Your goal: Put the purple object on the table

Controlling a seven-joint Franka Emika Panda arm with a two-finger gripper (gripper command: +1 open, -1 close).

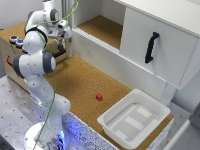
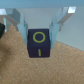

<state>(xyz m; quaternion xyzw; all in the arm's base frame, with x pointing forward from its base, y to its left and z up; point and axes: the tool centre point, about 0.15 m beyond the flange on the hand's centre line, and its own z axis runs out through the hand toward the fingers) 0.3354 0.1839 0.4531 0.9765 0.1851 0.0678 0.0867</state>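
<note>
In the wrist view a dark purple cube [image 2: 38, 44] with a yellow ring and bar on its face sits between my gripper's [image 2: 40, 30] two pale fingers, which press against both of its sides. Cork surface shows under and behind the cube, and the cube is held clear of it. The exterior view places my gripper [image 1: 61, 48] at the exterior view's left, by the edge of the cork-topped box [image 1: 12, 47] and high above the far end of the table [image 1: 85, 80]. The cube itself is too small to make out there.
A small red block [image 1: 99, 96] lies on the table's middle. A white bin [image 1: 132, 120] stands at the front right. The white cabinet with a black handle [image 1: 151, 47] and an open recess [image 1: 102, 27] runs along the back. Coloured buttons [image 1: 16, 40] sit on the box.
</note>
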